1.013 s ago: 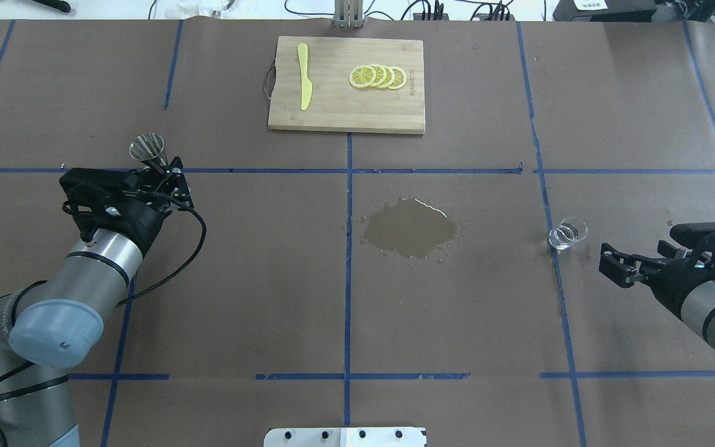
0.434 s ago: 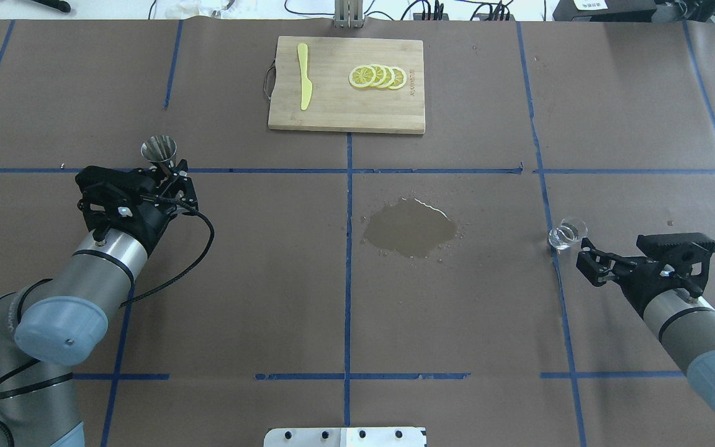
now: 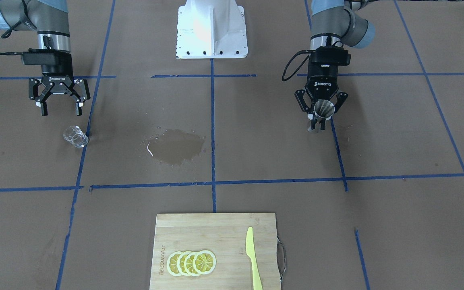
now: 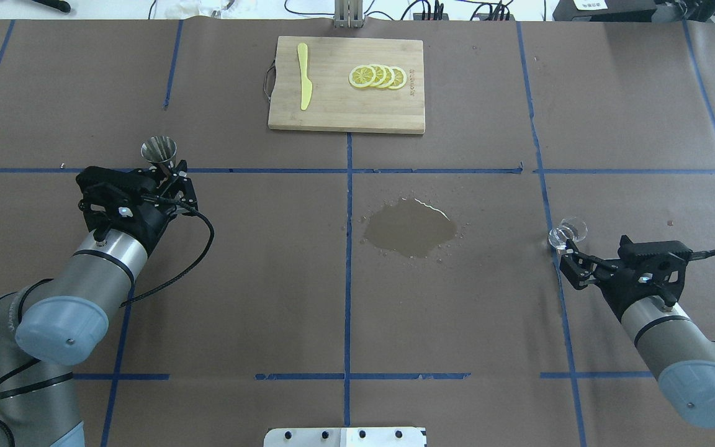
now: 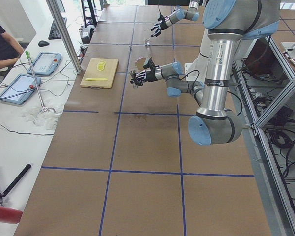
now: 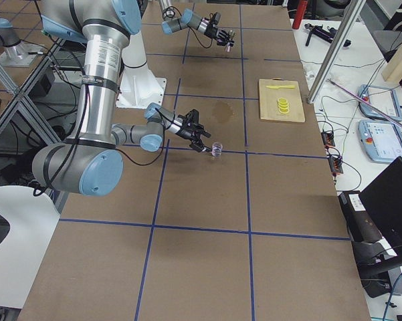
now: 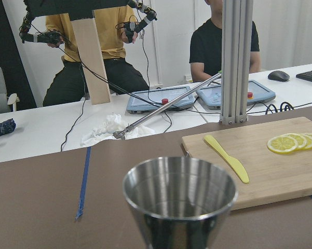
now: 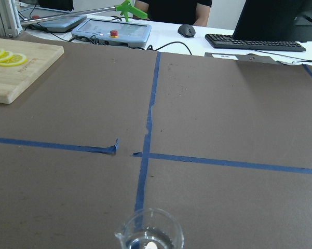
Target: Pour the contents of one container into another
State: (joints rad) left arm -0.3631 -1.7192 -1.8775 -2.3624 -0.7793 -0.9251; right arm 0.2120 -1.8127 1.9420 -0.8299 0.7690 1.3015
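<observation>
At the robot's left side of the table, the left gripper (image 3: pixel 322 117) is clamped on the narrow lower part of the steel cup (image 3: pixel 324 108). The cup is upright, mouth up, lifted off the brown paper. Wrist view shows a shiny inside wall; I cannot tell whether there is liquid in it.

Far across on the right side, the small glass beaker (image 3: pixel 75 136) stands on the blue tape line. The right gripper (image 3: pixel 61 112) has its fingers spread wide, just short of the beaker and not touching it. The two containers are well apart.

Between them a wet patch (image 3: pixel 175 146) darkens the paper. At the far edge lies a cutting board (image 3: pixel 224 233) with lemon slices (image 3: pixel 191 262) and a yellow knife (image 3: pixel 253 257).

Risks, as I judge them:
- The beaker looks light, so one finger arriving before the other could push or tip it.
- A long carry of the open cup could slop liquid if the wrist tilts.
- The beaker's mouth is small, so a fast tip or an off-centre lip sends the stream onto the paper.
- Wet glass may slip in the grip.
</observation>
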